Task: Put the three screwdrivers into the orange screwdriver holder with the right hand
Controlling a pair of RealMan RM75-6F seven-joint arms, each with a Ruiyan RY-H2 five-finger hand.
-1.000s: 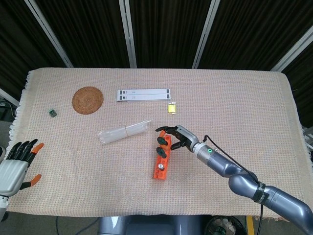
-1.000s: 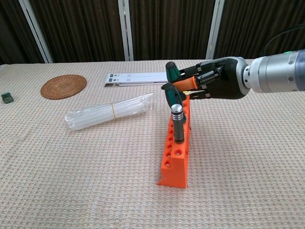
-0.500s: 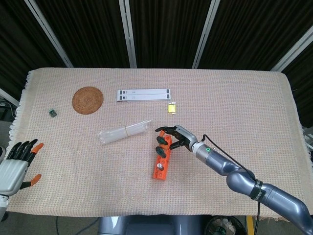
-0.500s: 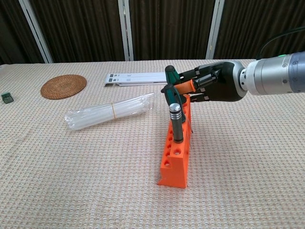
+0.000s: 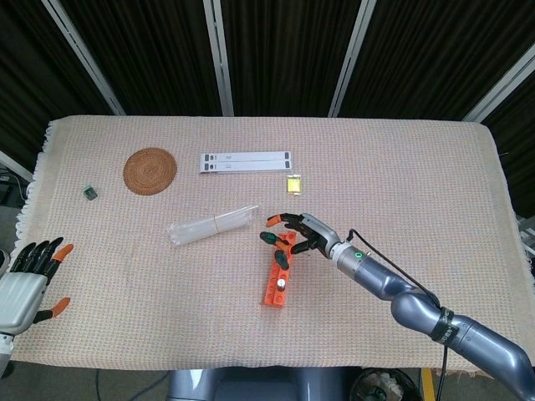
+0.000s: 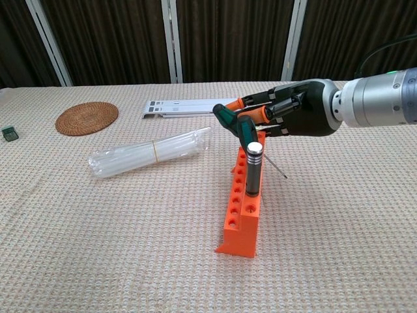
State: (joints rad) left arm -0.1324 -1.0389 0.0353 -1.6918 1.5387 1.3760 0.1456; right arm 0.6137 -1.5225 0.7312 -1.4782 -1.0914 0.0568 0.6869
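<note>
Beige woven cloth covers the table (image 5: pixel 435 167), where my right hand (image 6: pixel 301 112) grips a green-and-black-handled screwdriver (image 6: pixel 229 115) tilted over the orange plastic screwdriver holder (image 6: pixel 244 208) mid-table. My left hand (image 5: pixel 29 280) rests off the left edge, fingers spread, holding nothing.

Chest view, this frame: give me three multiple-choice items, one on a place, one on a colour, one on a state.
1. Where does the woven coaster lie?
A. far left of the table
B. beside the holder
C. under the right hand

2. What colour is the screwdriver holder?
A. blue
B. orange
C. grey

3. What is the right hand doing?
A. hanging open, holding nothing
B. holding a green-and-black screwdriver
C. pressing on the plastic bag

Key: 1 A, it sits far left, away from the holder; 2 B, its block is plainly orange; 3 B, the fingers close round the handle above the holder.
</note>
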